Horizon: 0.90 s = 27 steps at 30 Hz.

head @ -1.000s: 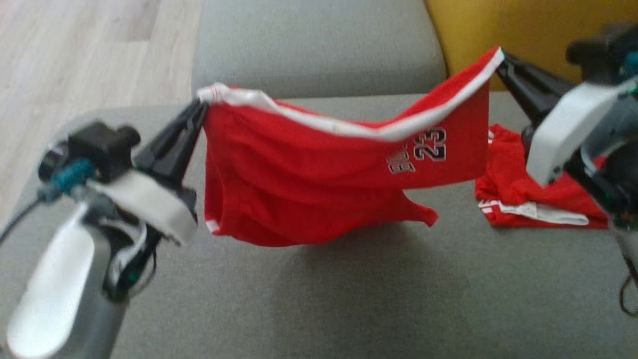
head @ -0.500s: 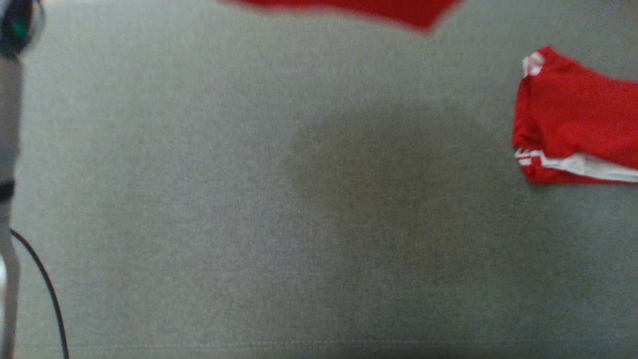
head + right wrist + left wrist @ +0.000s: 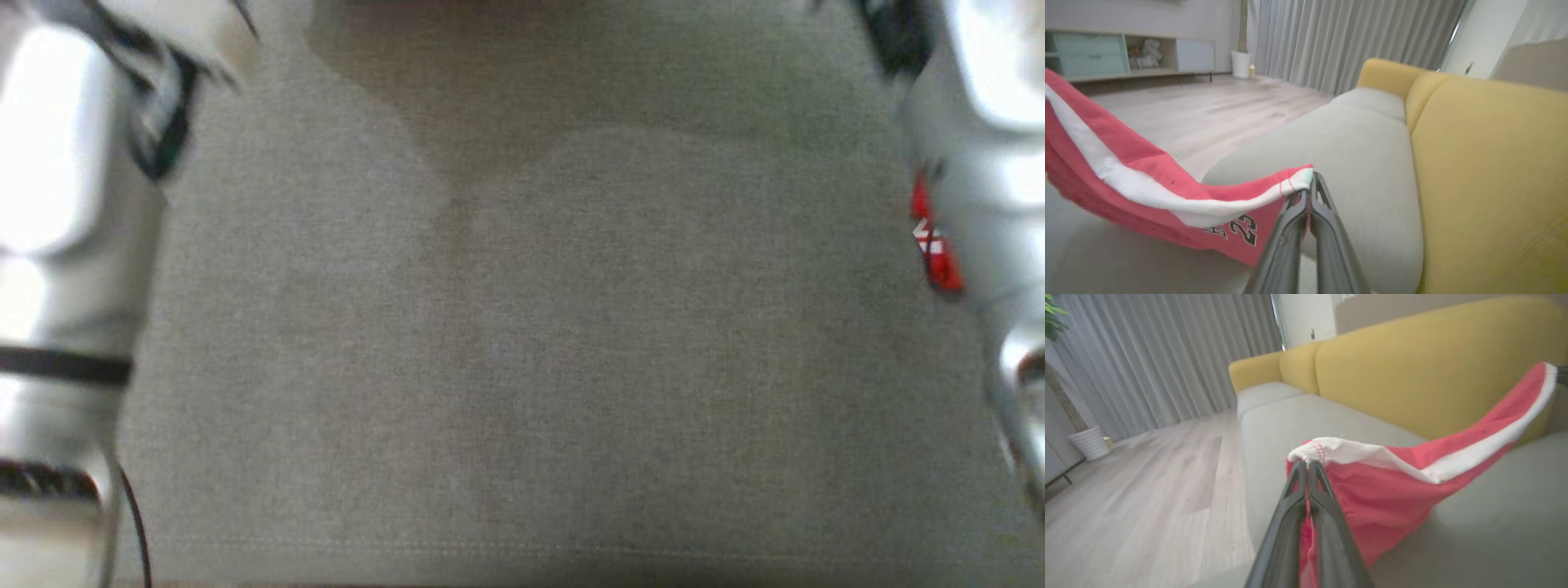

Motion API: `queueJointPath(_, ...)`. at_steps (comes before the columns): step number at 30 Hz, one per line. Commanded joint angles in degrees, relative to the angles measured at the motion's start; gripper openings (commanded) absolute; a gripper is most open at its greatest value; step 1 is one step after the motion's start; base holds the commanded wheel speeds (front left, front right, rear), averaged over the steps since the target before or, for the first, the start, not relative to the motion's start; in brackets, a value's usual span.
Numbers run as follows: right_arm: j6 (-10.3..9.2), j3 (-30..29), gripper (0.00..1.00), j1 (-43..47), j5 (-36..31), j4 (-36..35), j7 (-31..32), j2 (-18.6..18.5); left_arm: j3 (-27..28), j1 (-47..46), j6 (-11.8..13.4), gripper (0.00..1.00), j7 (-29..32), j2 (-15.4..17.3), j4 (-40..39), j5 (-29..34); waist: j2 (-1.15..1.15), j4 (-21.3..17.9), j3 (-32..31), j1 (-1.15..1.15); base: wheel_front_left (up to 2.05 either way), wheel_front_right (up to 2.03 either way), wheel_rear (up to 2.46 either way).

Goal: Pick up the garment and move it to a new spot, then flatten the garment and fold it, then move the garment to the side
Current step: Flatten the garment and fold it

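Observation:
The garment is a pair of red shorts with a white waistband and a "23" print. It hangs stretched in the air above the grey sofa seat. In the left wrist view my left gripper is shut on one white waistband corner. In the right wrist view my right gripper is shut on the opposite corner of the garment, whose band sags between the two grips. The head view is blurred, with my pale left forearm and right forearm at its edges.
A sliver of a second red garment lies on the seat beside my right forearm. The yellow sofa back stands behind the seat. Wooden floor, grey curtains and a white plant pot lie beyond the sofa's end.
The head camera has tilted down, so the whole picture shifted and the hanging garment left its top edge. Both forearms now show at the sides. Both grips stay shut.

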Motion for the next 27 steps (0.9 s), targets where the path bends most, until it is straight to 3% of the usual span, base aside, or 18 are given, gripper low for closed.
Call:
queueJointPath(1, 0.11, 1.8, 0.0, 1.0, 0.6, -0.7, -1.0, 0.9, 0.1, 0.7, 0.1, 0.0, -0.3, 2.5, -2.3, -0.2, 0.0, 0.5, -0.7, -0.02, 0.0, 0.0, 0.0)
queueJointPath(7, 0.11, 15.9, 0.0, 9.6, 6.8, 1.9, 0.0, -2.1, -5.2, 11.0, 0.1, 0.0, -0.3, 3.4, -3.7, -3.0, 0.0, 0.9, -4.7, -0.02, 0.0, 0.0, 0.0)
queueJointPath(15, 0.11, 33.8, 0.0, 18.4, 23.2, -4.0, 13.0, -11.5, -13.4, 22.0, 0.0, 0.0, -0.3, 6.7, -4.2, -5.8, 0.0, 1.2, -10.9, -0.02, 0.0, 0.0, 0.0)
queueJointPath(21, 0.11, 42.3, 0.0, 20.5, 33.3, -12.0, 19.4, -19.7, -18.6, 25.7, 0.0, 0.0, -0.3, 9.1, -4.2, -6.0, 0.0, 1.4, -14.4, -0.02, 0.0, 0.0, 0.0)
queueJointPath(27, 0.11, 45.8, 0.0, 21.3, 37.0, -16.9, 21.1, -25.1, -20.6, 29.6, 0.0, 0.0, -0.3, 10.7, -5.3, -6.4, 0.0, 1.1, -17.1, -0.02, 0.0, 0.0, 0.0)
